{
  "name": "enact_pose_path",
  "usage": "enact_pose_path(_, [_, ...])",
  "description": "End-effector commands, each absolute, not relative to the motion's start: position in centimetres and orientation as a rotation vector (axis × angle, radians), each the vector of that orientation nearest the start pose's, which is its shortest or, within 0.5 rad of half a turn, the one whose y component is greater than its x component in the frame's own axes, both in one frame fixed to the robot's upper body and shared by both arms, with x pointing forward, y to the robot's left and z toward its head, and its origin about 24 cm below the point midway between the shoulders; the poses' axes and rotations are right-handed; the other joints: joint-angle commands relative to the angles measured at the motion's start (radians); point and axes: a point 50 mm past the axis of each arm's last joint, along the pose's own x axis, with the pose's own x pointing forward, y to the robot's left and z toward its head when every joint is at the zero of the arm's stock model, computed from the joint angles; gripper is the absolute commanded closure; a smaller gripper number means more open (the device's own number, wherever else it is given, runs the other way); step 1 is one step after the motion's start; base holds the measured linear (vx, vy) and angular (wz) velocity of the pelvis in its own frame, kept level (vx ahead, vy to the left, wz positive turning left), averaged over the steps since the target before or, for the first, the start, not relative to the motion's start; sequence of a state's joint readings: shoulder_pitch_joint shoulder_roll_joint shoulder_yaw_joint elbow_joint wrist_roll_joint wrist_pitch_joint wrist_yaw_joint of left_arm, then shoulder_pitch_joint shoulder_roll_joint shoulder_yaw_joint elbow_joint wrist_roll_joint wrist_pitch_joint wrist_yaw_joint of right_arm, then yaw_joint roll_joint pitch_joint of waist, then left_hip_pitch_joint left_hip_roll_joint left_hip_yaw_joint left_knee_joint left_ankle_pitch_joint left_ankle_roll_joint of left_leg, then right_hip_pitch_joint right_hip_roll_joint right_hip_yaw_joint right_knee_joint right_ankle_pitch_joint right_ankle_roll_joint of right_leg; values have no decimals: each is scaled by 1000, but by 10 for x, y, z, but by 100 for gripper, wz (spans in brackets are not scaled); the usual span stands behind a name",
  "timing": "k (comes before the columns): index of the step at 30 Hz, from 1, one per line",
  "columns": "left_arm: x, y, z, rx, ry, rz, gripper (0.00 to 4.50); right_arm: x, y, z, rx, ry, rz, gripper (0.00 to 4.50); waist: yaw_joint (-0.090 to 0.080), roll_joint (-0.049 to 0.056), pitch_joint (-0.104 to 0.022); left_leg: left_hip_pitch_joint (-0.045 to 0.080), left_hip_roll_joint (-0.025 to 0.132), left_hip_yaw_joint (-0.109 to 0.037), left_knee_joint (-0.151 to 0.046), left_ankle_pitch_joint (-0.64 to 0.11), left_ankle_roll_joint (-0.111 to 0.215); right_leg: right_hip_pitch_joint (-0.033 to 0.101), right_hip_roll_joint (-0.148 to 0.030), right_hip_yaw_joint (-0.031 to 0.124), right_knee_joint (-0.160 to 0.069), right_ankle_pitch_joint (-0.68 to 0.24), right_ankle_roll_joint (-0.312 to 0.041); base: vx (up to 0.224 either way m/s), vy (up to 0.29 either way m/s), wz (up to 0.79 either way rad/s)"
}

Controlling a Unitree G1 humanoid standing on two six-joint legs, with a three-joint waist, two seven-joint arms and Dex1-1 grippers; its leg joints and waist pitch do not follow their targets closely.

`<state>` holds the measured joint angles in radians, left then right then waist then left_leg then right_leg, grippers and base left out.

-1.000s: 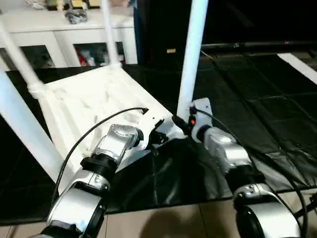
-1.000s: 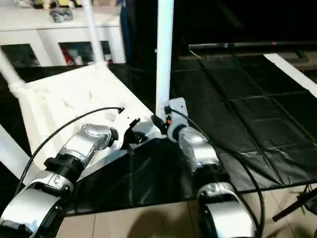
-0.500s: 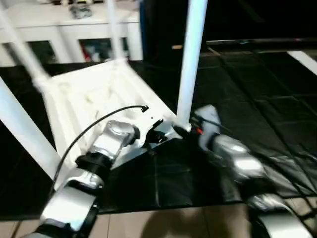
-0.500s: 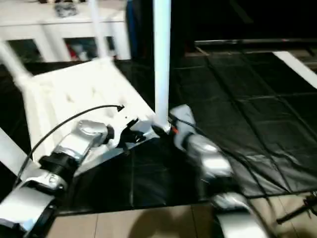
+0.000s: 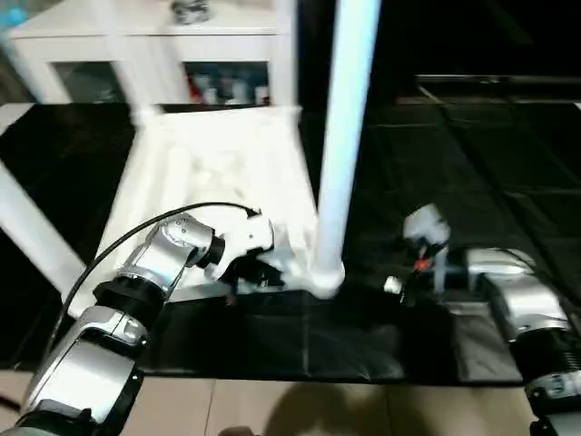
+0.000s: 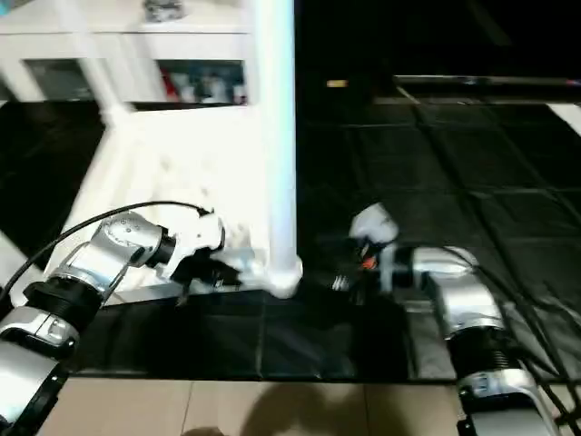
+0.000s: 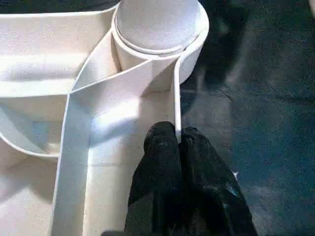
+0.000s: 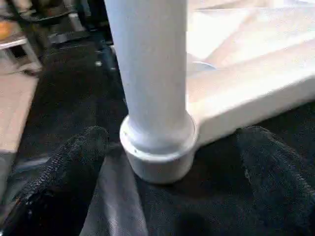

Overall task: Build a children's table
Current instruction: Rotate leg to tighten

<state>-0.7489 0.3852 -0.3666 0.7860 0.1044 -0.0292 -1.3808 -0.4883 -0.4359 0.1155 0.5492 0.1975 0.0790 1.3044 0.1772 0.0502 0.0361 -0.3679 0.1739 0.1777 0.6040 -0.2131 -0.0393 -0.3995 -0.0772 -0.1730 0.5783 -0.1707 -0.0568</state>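
Two surfaces meet under me: a black mat covers the work table, with a strip of tan floor below its near edge, and a white cabinet with glass-fronted shelves stands at the back. My children's table lies upside down on the mat, ribbed underside up, its long axis running away from me toward the cabinet, and its near-right leg stands upright in its corner socket. My left tool is clenched on the thin edge wall of the top just beside that socket, while my right tool is released, its fingers spread wide on either side of the leg's base without touching it.
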Motion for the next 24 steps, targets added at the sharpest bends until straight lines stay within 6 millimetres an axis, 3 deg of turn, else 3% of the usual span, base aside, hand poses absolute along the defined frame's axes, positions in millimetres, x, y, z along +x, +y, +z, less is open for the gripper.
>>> enact_pose_path(1, [323, 126, 61, 643, 557, -1627, 450, 307, -165, 67, -177, 284, 1353, 4, -5, -13, -73, 14, 90, -29, -58, -35, 129, 59, -115, 85, -53, -176, -111, 0, 0, 0])
enact_pose_path(8, [321, 123, 62, 669, 549, -1675, 450, 312, -144, 64, -180, 277, 1414, 4, 0, -12, -73, 12, 89, -29, -59, -42, 112, 59, -118, 86, -54, -192, -105, 0, 0, 0])
enact_pose_path(9, [321, 122, 61, 670, 547, -1678, 450, 312, -142, 63, -169, 275, 1425, 31, 4, -11, -74, 13, 90, -30, -58, -36, 111, 60, -118, 87, -52, -183, -104, 0, 0, 0])
enact_pose_path(15, [319, 123, 58, 676, 549, -1682, 450, 313, -133, 62, -99, 299, 1485, 66, 8, -11, -76, 12, 91, -30, -57, -28, 117, 61, -118, 87, -48, -160, -109, 0, 0, 0])
enact_pose_path(17, [319, 123, 57, 677, 550, -1680, 450, 313, -133, 62, -99, 307, 1492, 80, 9, -18, -76, 12, 92, -30, -58, -20, 115, 61, -119, 88, -48, -166, -103, 0, 0, 0])
enact_pose_path(24, [318, 124, 56, 670, 549, -1680, 450, 312, -135, 60, -87, 328, 1512, 147, 10, -14, -77, 12, 89, -28, -56, -16, 115, 61, -117, 87, -48, -173, -96, 0, 0, 0])
